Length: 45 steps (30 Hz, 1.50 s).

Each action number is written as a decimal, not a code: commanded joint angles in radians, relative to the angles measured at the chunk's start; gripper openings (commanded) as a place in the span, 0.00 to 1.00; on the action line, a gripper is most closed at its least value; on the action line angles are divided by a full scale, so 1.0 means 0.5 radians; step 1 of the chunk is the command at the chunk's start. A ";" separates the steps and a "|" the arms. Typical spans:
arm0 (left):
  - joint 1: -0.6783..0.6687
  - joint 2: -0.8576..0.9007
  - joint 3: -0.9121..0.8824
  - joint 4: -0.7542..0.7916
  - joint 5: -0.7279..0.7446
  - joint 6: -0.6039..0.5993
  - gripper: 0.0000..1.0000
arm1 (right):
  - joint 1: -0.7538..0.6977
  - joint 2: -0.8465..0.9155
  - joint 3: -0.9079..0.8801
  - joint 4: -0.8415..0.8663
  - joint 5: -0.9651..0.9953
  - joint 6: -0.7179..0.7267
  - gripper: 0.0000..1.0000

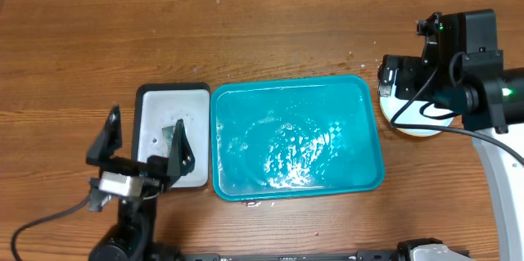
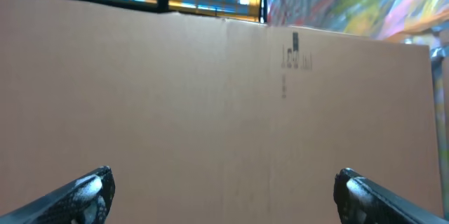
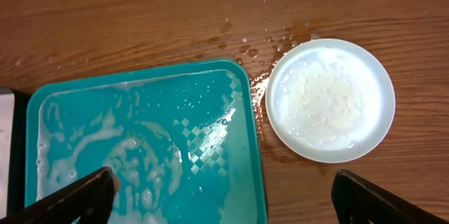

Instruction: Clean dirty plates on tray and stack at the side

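Beside the tray [image 3: 140,147] | plate [image 3: 330,101] below right gripper [image 3: 223,196] | jaws apart, empty

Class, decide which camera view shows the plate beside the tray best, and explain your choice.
Right wrist: the plate lies whole and unobstructed, wet, on the table beside the tray. Overhead, the right arm covers most of it. Left wrist shows none of it.

The turquoise tray [image 1: 246,105] lies flat mid-table, its floor wet with white suds. At its three o'clock, just beside the rim, a round pale-rimmed plate [image 3: 330,100] rests level on the brown wooden tabletop [image 1: 246,32], its white centre foamy, droplets around it.
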 commanded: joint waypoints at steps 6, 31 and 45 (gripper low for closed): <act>0.050 -0.315 -0.333 0.051 -0.019 -0.130 1.00 | 0.009 -0.010 0.043 0.018 0.011 -0.008 1.00; 0.065 -0.539 -0.479 -0.995 -0.022 -0.211 1.00 | 0.009 -0.010 0.043 0.018 0.011 -0.008 1.00; 0.065 -0.539 -0.479 -1.371 -0.025 -0.277 1.00 | 0.009 -0.010 0.043 0.018 0.011 -0.008 1.00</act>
